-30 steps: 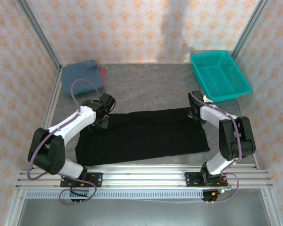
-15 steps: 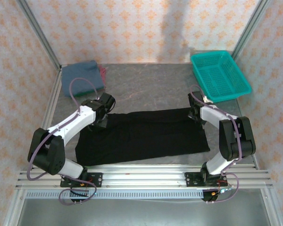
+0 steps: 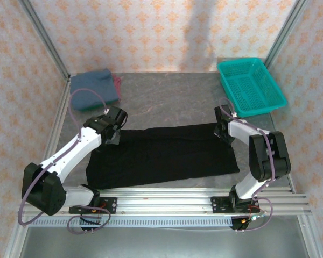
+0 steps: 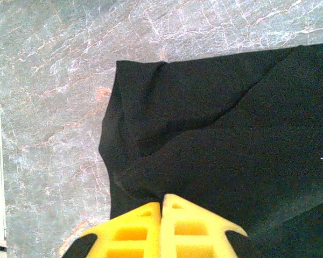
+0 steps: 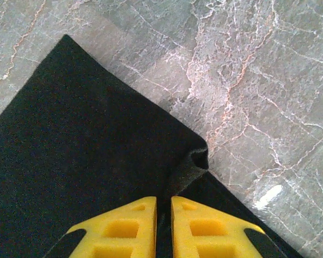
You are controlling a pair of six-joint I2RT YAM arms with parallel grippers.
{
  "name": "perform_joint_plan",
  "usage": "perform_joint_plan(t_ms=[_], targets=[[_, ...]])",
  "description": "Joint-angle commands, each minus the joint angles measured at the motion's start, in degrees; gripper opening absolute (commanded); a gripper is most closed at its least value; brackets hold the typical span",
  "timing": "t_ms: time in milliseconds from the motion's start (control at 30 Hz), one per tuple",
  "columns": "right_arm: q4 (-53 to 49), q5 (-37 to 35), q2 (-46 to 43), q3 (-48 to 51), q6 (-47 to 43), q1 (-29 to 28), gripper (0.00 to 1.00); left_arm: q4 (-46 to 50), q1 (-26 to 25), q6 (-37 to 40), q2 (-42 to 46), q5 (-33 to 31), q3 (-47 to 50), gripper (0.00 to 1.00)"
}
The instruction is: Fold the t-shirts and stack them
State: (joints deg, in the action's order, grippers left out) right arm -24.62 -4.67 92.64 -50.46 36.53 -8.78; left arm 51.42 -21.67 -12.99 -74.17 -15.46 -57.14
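Observation:
The black t-shirt (image 3: 167, 153) lies flat as a long rectangle across the near table. My left gripper (image 3: 113, 138) sits at its far left corner. In the left wrist view its fingers (image 4: 162, 200) are pressed together, and creases in the black cloth (image 4: 220, 123) run in to the tips. My right gripper (image 3: 222, 130) is at the far right corner, slightly open and closing at a raised fold of cloth (image 5: 191, 164) just ahead of its fingertips (image 5: 163, 200). A folded slate-blue shirt (image 3: 91, 88) lies at the back left, with a pinkish-red edge (image 3: 117, 83) beside it. The green shirt is hidden.
The teal mesh basket (image 3: 251, 86) stands at the back right, close behind the right arm. Bare marble table (image 3: 167, 102) stretches between the blue shirt and the basket. A metal rail (image 3: 167, 201) runs along the near edge.
The left arm's elbow has swung out to the left and its gripper has shifted slightly left at the shirt's corner. The right arm and the shirt have hardly moved.

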Motion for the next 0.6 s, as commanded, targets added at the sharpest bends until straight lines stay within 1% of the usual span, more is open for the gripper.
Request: perform_joint_plan(t_ms=[0, 67, 267, 567], targets=[[-1.3, -0.9, 0.5, 0.8, 1.8, 0.7, 0.09, 0.2, -0.3, 0.4, 1.4, -1.1, 0.9, 0.0], [-1.6, -1.1, 0.5, 0.9, 1.7, 1.0, 0.05, 0.6, -0.3, -0.4, 1.9, -0.9, 1.0, 0.0], [-1.9, -2.3, -0.4, 1.1, 1.3, 1.8, 0.0, 1.3, -0.7, -2.2, 4.5, -0.2, 1.8, 0.0], [-2.8, -2.6, -2.4, 1.5, 0.3, 3.5, 0.0, 3.2, -1.0, -5.2, 9.6, 1.1, 2.7, 0.0]])
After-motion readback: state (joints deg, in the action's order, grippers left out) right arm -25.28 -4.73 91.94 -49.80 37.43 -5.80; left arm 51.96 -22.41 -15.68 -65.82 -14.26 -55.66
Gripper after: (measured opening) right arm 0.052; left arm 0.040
